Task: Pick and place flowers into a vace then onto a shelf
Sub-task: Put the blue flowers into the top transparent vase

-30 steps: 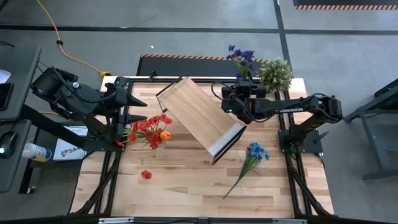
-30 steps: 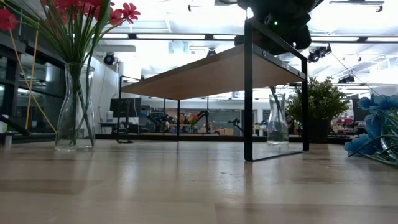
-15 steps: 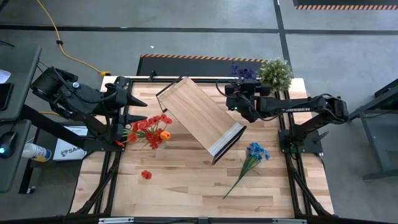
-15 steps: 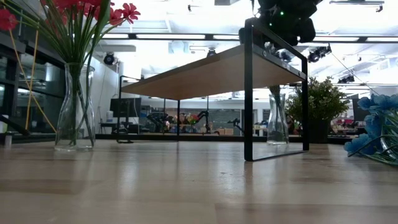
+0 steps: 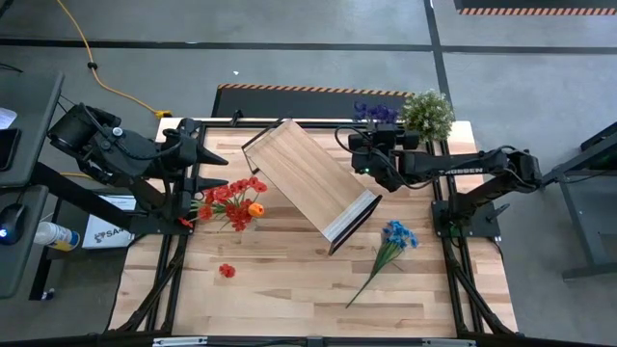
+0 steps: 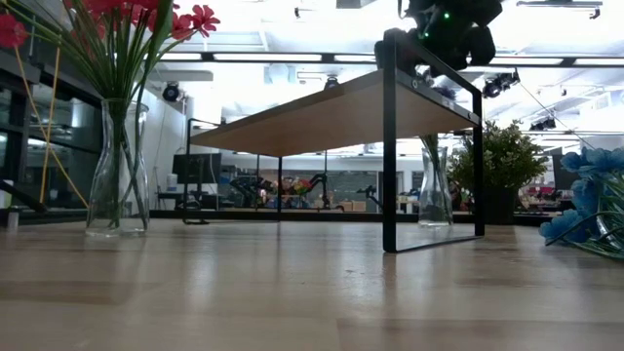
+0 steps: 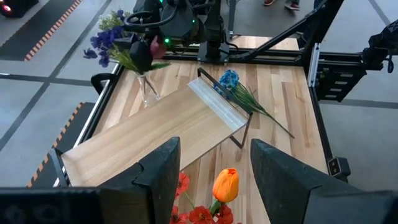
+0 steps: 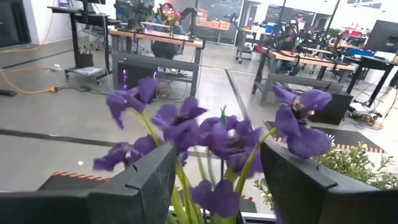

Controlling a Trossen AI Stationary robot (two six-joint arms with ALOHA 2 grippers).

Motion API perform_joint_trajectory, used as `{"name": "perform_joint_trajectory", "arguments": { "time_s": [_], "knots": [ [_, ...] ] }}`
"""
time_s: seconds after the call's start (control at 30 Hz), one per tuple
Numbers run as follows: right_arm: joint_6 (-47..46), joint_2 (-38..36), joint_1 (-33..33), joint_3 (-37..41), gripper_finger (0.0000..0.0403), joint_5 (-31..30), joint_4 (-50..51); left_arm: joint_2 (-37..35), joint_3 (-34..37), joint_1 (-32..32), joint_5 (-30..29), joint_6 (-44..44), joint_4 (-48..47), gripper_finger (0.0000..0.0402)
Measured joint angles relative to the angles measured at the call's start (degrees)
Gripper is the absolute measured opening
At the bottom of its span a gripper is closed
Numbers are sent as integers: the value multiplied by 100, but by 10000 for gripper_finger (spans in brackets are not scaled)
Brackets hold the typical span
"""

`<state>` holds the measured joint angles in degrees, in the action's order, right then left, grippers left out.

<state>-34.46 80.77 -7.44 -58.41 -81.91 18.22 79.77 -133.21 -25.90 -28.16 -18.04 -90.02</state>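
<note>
Right gripper [image 5: 363, 146] is part open around purple flowers [image 8: 205, 134] standing in a vase [image 7: 148, 90]; its arm reads "ROSSEN". Left gripper [image 7: 214, 165], fingers apart, hovers over red flowers [image 5: 231, 198] in another vase [image 6: 117, 171].

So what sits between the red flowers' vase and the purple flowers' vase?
In the high view, the shelf lies between the red flowers and the purple flowers.

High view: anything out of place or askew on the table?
Yes. The shelf sits skewed, diagonal to the table edges. One red bloom lies loose on the table, apart from the red bunch in the vase. Blue flowers lie flat, not in any vase.
</note>
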Motion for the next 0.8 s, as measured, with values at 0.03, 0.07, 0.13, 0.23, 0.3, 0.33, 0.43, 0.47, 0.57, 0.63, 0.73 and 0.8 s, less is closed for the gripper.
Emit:
{"name": "perform_joint_trajectory", "arguments": {
  "time_s": [0.03, 0.07, 0.13, 0.23, 0.3, 0.33, 0.43, 0.47, 0.57, 0.63, 0.73, 0.8],
  "knots": [
    [0, 0, 0, 0, 223, 8, 0, 0, 0, 1, 0, 0, 0, 230],
    [0, 0, 0, 0, 223, 43, 0, 0, 0, 1, 0, 0, 0, 230],
    [0, -6, 0, 0, 227, 172, 6, 0, -1, 1, 0, 0, 0, 230],
    [2, -29, 0, 0, 242, 362, 25, -1, 0, 0, 0, 1, 1, 230],
    [2, -62, 0, 0, 257, 411, 37, 0, 0, 0, 0, 0, 0, 230],
    [2, -67, 0, 0, 264, 415, 35, 0, 0, -1, 0, 0, 0, 230],
    [1, -171, 0, 0, 285, 437, 39, 0, 0, -1, 0, 1, 0, 230],
    [0, -216, 0, 0, 290, 439, 38, -1, 0, 0, 0, 1, 0, 230],
    [4, -343, 0, 0, 299, 446, 39, 0, 0, -1, 0, 27, 0, 230],
    [59, -414, 0, 0, 302, 501, 39, 0, -1, 0, 0, 64, 2, 230],
    [183, -461, 0, 0, 302, 685, 24, 0, 0, 1, 0, 127, 37, 230],
    [194, -466, 0, 0, 303, 724, 39, 0, -1, -1, 0, 129, 45, 230]
  ]
}}
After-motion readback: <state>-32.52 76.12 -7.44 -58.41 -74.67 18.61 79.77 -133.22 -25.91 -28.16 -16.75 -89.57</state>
